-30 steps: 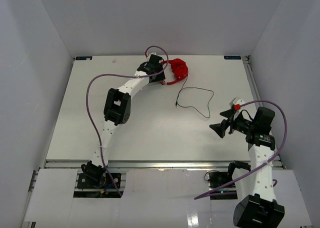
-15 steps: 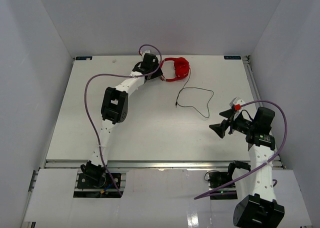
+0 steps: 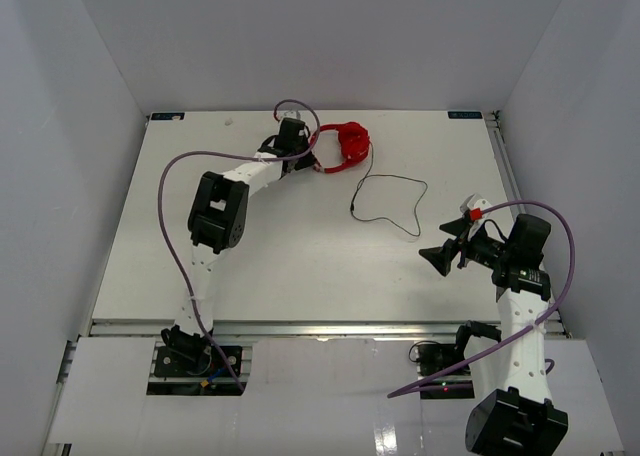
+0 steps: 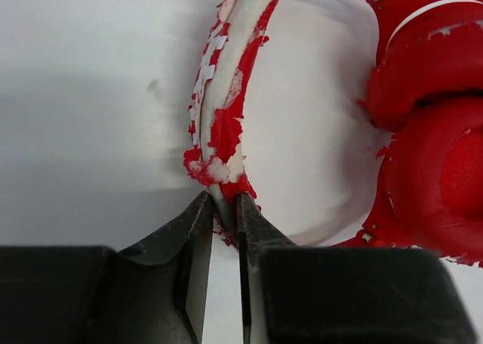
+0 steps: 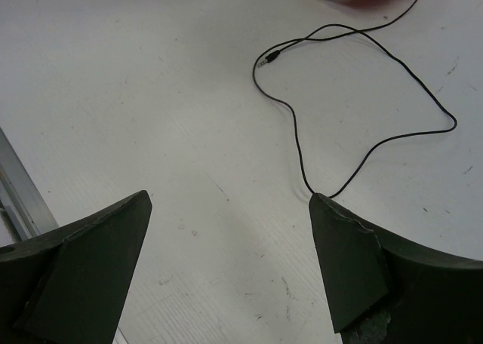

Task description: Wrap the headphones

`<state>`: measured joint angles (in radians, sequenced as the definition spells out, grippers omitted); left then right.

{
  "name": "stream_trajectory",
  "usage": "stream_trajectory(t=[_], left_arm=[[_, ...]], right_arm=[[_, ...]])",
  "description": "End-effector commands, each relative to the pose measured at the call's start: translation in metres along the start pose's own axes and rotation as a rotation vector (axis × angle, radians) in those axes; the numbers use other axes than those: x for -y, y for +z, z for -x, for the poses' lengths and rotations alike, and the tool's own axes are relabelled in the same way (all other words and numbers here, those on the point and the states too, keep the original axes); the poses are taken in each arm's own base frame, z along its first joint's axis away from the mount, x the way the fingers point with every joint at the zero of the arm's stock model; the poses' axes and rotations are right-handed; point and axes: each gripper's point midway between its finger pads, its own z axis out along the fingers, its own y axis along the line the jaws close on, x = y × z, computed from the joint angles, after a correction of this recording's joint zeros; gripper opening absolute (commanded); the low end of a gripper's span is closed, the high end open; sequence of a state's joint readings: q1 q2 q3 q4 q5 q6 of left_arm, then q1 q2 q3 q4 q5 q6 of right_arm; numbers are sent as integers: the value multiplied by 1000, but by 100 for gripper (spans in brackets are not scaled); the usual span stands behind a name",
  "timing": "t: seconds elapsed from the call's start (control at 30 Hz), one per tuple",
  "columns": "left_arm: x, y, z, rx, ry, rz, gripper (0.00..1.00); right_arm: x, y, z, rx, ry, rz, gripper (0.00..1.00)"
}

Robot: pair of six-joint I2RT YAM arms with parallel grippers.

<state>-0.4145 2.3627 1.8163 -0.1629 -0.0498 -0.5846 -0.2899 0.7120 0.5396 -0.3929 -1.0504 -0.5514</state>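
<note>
Since a second ago the left gripper (image 4: 223,201) has been shifting along the headphones (image 3: 345,144) and narrowing, and the headphones have been turning slightly with it; the right arm has not been moving. Now its jaws are pinching the padded headband (image 4: 226,110), clenched on the worn stretch where the red skin is flaking off over whitish foam.

The headphones are lying flat near the table's (image 3: 300,266) far edge, about midway across it. Their thin black cable (image 3: 395,191) is trailing in a loose loop toward the table's near right part. The right gripper (image 5: 230,201) is hovering over the table's right side with its jaws spread wide, holding nothing, just short of the loop's nearest bend.

These headphones are looking light and easy to drag. The band is probably springy under soft padding, and that peeling cover may shed or slip, so a firmer hold would be the bare red frame beside an earcup. The cable is limp; taking it near the plug (image 5: 266,57) seems best.

The cable's joint with the earcup is being cut off in both wrist views and is too small to make out from above.
</note>
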Motion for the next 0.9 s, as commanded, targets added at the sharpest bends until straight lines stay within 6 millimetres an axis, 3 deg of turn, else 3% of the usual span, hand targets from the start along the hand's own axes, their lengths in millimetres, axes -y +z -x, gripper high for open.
stream_trajectory(t=[0.0, 0.1, 0.23, 0.37, 0.47, 0.6, 0.73, 0.87], left_arm=[[-31, -55, -36, -74, 94, 53, 26], [-40, -86, -51, -92, 112, 43, 30], [-36, -110, -55, -108, 130, 4, 55], [-25, -130, -44, -94, 132, -41, 71], [-15, -141, -24, -49, 132, -71, 79], [1, -144, -6, -45, 126, -154, 81], [13, -134, -6, -94, 161, -230, 84], [0, -105, -17, -171, 190, -164, 84]], right_arm=[[-1, -1, 5, 20, -21, 3, 91], [-2, -1, 5, 25, -25, 8, 91], [-2, -1, 5, 27, -24, 13, 91], [-2, -1, 4, 25, -22, 11, 91], [-2, -1, 4, 25, -22, 14, 91], [-2, -1, 3, 25, -19, 15, 91], [-3, -1, 4, 26, -22, 16, 91], [-3, -1, 4, 27, -24, 15, 91]])
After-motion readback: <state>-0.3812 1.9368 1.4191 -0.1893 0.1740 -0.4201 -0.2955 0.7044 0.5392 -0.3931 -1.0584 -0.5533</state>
